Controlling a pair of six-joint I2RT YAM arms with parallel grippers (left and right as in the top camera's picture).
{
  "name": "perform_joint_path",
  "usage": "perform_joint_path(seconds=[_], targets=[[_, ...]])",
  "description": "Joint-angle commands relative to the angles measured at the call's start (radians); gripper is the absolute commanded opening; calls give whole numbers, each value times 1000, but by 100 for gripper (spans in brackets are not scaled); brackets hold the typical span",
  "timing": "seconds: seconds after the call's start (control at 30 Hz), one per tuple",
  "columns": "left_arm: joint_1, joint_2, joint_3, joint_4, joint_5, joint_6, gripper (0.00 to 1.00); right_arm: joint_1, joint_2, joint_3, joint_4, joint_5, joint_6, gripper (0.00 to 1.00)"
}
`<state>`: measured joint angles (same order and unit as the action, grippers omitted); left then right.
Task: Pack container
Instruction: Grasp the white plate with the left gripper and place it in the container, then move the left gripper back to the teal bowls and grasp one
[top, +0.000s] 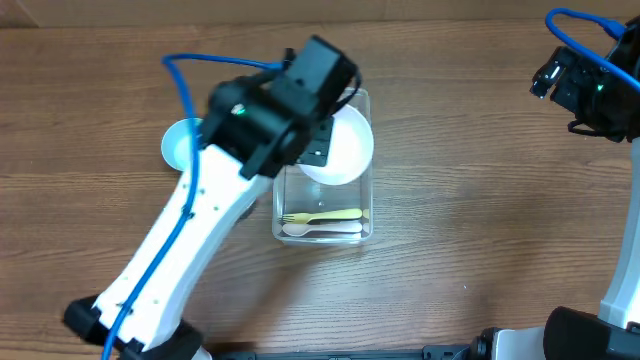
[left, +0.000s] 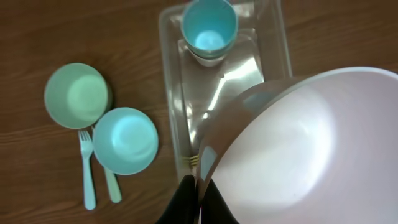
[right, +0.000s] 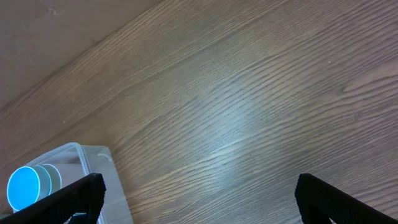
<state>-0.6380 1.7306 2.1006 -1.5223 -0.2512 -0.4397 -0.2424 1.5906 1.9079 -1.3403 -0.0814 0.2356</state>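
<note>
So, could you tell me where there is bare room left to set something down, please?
Free: the table right of the container, bare wood; and the container's middle floor, between the stacked cups and the yellow fork, under the pale bowl held by the left gripper. Crowded: left of the container, with the green bowl, teal bowl and blue fork.

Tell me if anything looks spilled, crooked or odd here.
Nothing is spilled or damaged. The white bowl, gripped by its rim in the left tool, hangs tilted over the container, not seated yet.
</note>
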Motion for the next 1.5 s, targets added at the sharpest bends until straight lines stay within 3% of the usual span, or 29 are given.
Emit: perform_joint_path(seconds=[0.0,0.17,0.47,0.8,1.0,1.07,1.2,1.27,1.3,1.33,1.47], targets=[[41,10,-85,48,-58,-14,4,-1,-10,-2,2,-2,5,100],[108,10,-353,335,130,-15,4,-1,-10,-2,2,-2,5,100],[140,10,-673,635,219,-148,4,-1,-10,-2,2,-2,5,100],[141,28,-756,815,189,-205,9,-1,-10,-2,2,-2,4,100],[142,42,-756,825,178,-219,15,-1,-10,-2,2,-2,5,100],[143,38,-743,808,178,-209,12,-1,-10,-2,2,-2,5,100],[176,-16,-596,614,161,-122,10,-1,-10,-2,2,-2,4,100],[209,-52,-533,514,107,-96,20,-1,-10,-2,2,-2,5,100],[242,-79,-509,463,66,-79,32,-1,-10,-2,2,-2,5,100],[309,-117,-506,408,29,-75,52,-1,-10,-2,2,-2,5,100],[524,-132,-520,327,94,-35,55,-1,-10,-2,2,-2,4,100]])
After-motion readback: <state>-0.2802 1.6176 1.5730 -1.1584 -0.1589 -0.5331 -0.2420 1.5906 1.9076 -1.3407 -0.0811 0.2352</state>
